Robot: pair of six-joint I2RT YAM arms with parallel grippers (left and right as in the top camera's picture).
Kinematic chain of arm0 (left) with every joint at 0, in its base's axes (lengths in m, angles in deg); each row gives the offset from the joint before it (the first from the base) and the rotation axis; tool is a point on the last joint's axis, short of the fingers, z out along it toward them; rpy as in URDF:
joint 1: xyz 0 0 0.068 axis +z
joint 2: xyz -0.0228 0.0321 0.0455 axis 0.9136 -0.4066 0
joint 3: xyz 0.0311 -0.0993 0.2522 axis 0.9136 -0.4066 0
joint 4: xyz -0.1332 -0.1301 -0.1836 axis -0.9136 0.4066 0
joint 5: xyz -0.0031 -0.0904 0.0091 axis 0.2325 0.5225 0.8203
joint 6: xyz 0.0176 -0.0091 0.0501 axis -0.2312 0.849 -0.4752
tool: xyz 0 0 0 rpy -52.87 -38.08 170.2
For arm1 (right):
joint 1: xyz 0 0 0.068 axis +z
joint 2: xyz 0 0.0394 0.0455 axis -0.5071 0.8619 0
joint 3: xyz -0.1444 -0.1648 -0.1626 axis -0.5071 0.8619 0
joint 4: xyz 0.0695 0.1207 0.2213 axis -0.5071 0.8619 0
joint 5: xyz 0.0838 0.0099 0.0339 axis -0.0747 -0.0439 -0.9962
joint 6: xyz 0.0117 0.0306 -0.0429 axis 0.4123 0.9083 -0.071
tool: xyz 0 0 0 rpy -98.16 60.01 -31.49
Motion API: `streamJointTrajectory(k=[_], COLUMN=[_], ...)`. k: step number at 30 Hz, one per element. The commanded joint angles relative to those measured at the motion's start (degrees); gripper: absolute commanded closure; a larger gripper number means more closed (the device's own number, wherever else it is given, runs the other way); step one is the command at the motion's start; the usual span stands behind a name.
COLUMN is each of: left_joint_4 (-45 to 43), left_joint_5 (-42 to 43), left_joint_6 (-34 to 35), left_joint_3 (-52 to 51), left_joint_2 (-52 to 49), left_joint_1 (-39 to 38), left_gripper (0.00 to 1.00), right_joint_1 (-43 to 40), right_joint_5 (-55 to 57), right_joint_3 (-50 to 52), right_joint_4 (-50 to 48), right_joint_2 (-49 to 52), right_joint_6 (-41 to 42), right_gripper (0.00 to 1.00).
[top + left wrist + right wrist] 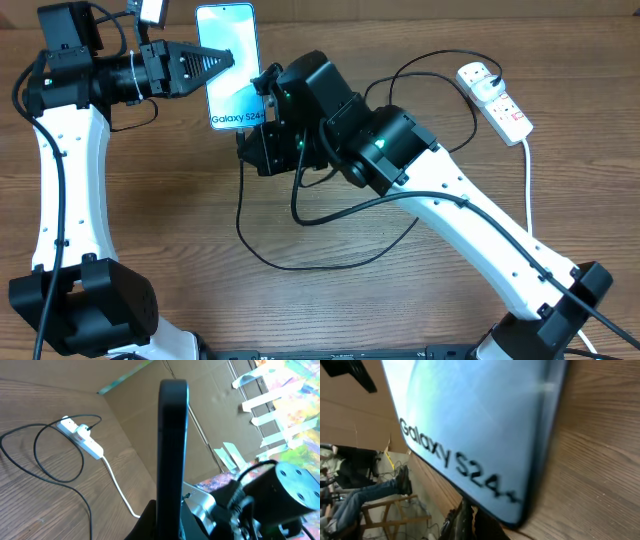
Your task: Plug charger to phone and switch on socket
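The phone (228, 60), cyan screen up with "Galaxy S24" at its near end, is held in the air far centre-left, while the black charger cable (300, 262) loops across to the white socket strip (497, 100), plugged in.

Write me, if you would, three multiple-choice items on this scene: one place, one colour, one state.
1. In the overhead view the socket lies: A top right; B bottom left; C centre.
2. The charger cable is: A white; B red; C black.
3. The charger's plug is: A lying loose; B in the socket; C hanging off the edge.

1 A: it sits near the top right corner.
2 C: the thin looping cable is black.
3 B: the left wrist view shows it seated in the socket.
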Motion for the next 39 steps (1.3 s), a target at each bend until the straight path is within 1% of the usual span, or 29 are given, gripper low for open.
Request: streamJointTrajectory(k=[1,5,10,13,14,17,18,19,22,23,25,28,29,31,33,36,39], left_joint_4=[-0.1,-0.2,-0.1,-0.2,-0.2,-0.1,0.5,1.2,5.6,7.5,10.6,13.7,14.2,15.3,16.3,17.5,18.5], left_joint_5=[2.8,2.8,2.8,2.5,1.3,-5.7,-10.3,-13.8,-30.0,-36.2,-46.2,-56.0,-58.1,-60.7,-62.1,-63.8,-64.1], left_joint_6=[-1.3,-2.1,-2.7,-4.3,-4.2,-3.9,-3.5,-2.9,-1.5,-1.5,-0.9,-0.9,-0.9,-0.9,-0.9,-0.9,-0.9], left_joint_3=[0.6,0.6,0.6,0.5,0.5,0.6,0.6,0.6,0.6,0.5,0.6,0.6,0.6,0.6,0.6,0.6,0.6], left_joint_2=[0.4,0.4,0.4,0.4,0.4,0.4,0.4,0.4,0.4,0.4,0.4,0.4,0.4,0.4,0.4,0.4,0.4], left_joint_1=[0.3,0.3,0.3,0.3,0.3,0.4,0.5,0.5,0.5,0.5,0.3,-0.4,-0.5,-0.6,-0.6,-0.6,-0.9], left_gripper=[0.96,0.95,0.96,0.96,0.96,0.96,0.96,0.96,0.96,0.96,0.96,0.96,0.96,0.96,0.96,0.96,0.96], right_joint_1=[-2.4,-2.8,-2.8,-2.8,-2.8,-2.8,-2.8,-2.8,-2.8,-2.8,-2.8,-2.8,-2.8,-2.8,-2.9,-3.0,-4.0], right_joint_5=[-2.7,-5.4,-5.6,-5.6,-5.6,-3.6,-1.9,0.1,8.7,10.5,12.4,13.4,13.5,13.6,13.9,16.9,18.7], right_joint_3=[-0.2,-0.2,-0.2,-0.2,-0.2,-0.2,-0.2,-0.2,-0.2,-0.2,-0.2,-0.2,-0.3,-1.4,-4.5,-11.4,-20.2], right_joint_4=[-1.0,-1.4,-1.4,-1.4,-1.3,0.2,1.4,2.6,7.5,8.9,11.1,11.7,11.5,11.5,12.0,13.6,16.3], right_joint_2=[0.2,0.2,0.2,0.1,0.1,0.1,0.1,0.1,0.3,0.4,1.0,2.1,2.2,2.7,3.5,6.2,12.0], right_joint_6=[-1.5,-1.7,-1.7,-1.7,-1.7,-1.7,-1.7,-1.5,0.6,1.1,1.5,1.3,1.0,-0.3,-1.2,-1.4,-1.7], right_gripper=[0.96,0.96,0.96,0.96,0.96,0.96,0.93,0.88,0.57,0.53,0.48,0.4,0.39,0.35,0.34,0.33,0.33])
